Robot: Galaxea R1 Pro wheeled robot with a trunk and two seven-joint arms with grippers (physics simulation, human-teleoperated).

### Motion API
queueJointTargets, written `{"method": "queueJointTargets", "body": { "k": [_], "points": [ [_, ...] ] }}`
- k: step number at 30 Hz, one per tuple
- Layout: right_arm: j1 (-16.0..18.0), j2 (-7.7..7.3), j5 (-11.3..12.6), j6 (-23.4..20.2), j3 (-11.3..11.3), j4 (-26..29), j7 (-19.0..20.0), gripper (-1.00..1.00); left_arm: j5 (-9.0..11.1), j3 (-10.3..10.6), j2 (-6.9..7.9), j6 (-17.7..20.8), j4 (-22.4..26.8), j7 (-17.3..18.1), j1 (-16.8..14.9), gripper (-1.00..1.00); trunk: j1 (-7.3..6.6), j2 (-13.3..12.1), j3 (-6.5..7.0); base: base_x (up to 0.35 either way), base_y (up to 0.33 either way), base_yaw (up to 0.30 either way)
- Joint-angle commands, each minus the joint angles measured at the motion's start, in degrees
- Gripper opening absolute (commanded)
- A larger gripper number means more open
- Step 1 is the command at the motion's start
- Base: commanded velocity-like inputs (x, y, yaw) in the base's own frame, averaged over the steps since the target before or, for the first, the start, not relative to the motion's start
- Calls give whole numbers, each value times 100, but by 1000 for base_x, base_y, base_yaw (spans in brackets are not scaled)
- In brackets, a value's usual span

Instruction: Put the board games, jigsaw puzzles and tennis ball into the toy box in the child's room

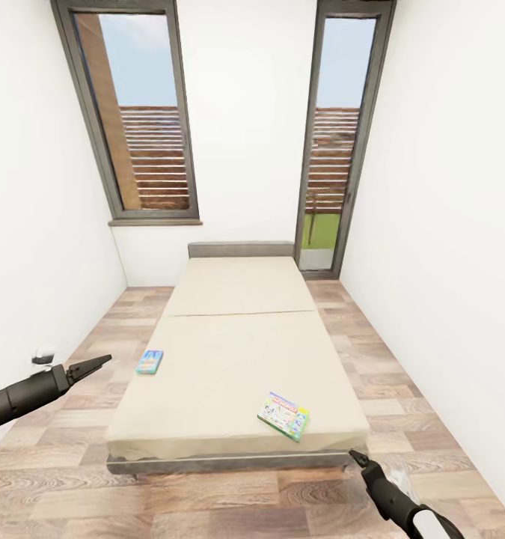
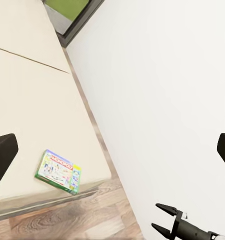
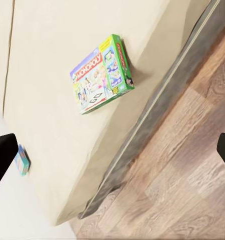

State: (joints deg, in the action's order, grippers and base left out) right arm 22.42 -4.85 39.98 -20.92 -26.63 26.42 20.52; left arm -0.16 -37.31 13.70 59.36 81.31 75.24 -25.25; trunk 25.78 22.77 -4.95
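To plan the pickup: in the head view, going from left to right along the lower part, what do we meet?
Left gripper → blue board game → green-edged Monopoly board game → right gripper.

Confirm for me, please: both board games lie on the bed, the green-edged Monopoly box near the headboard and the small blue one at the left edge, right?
Not quite. The head view shows the green-edged Monopoly box near the foot corner of the bed, at the robot's right, far from the headboard. The small blue board game does lie at the left edge.
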Motion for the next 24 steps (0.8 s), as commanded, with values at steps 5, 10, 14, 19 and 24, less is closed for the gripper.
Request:
{"method": "queueJointTargets", "body": {
  "k": [5, 10, 14, 19, 24],
  "points": [
    [7, 29, 23, -37, -36, 3, 36, 100, -1, -2, -5, 62, -1, 26, -6, 100, 1, 14, -13, -145, 0, 0],
    [5, 38, 24, -36, -36, 3, 45, 100, -2, 1, -7, 60, 0, 26, -6, 100, 1, 14, -13, -37, 0, 0],
    [4, 43, 21, -33, -36, 3, 48, 100, -2, 3, -7, 60, -1, 26, -6, 100, 1, 14, -13, -9, 0, 0],
    [1, 45, 13, -25, -36, 3, 48, 100, -2, 5, -8, 59, -1, 26, -6, 100, 1, 14, -13, -2, 0, 0],
    [5, 45, 16, -26, -36, 3, 48, 100, -2, -2, -8, 59, -12, 26, -6, 100, 1, 14, -13, 0, 0, 0]
  ]
}}
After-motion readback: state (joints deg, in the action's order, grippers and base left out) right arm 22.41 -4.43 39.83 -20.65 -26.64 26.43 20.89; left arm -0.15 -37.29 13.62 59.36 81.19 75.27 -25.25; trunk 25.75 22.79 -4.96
